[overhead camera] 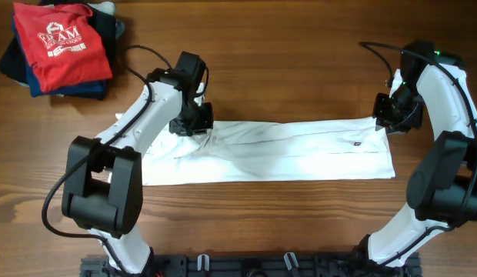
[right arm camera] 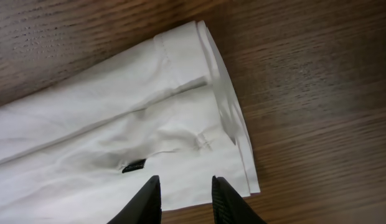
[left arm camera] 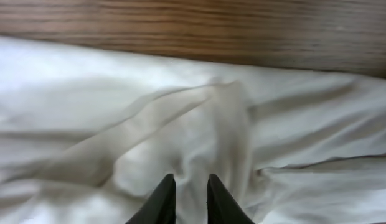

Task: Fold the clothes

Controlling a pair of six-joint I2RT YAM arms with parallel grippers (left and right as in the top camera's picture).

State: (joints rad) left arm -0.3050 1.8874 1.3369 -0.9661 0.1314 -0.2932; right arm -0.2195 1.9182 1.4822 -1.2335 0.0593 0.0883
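On the wooden table (overhead camera: 300,61), the white T-shirt (overhead camera: 300,158) is laid flat as a long, narrow band running left to right; it is taken as the reference for all positions below.

Left arm (overhead camera: 138,123): reached in from the front, crossing the shirt's left end. Right arm (overhead camera: 454,100): curved round just beyond the shirt's right end.

Pile of folded dark navy garments (overhead camera: 15,65), with a red T-shirt with white print (overhead camera: 61,42) on top: placed close to the white shirt, past its far left corner.

Left gripper (overhead camera: 191,123): positioned at the shirt's far edge near the left end, where the cloth is rucked into creases. In the left wrist view the fingertips are seen only narrowly parted, low over a raised fold of fabric. Whether cloth is pinched between them cannot be told.

Right gripper (overhead camera: 392,115): positioned over the shirt's far right corner. In the right wrist view the jaws are seen partly parted, with the layered cloth edge visible below them. Nothing is gripped.

Neck tag (overhead camera: 355,143): a small dark mark noted on the shirt's upper surface, toward the right end.
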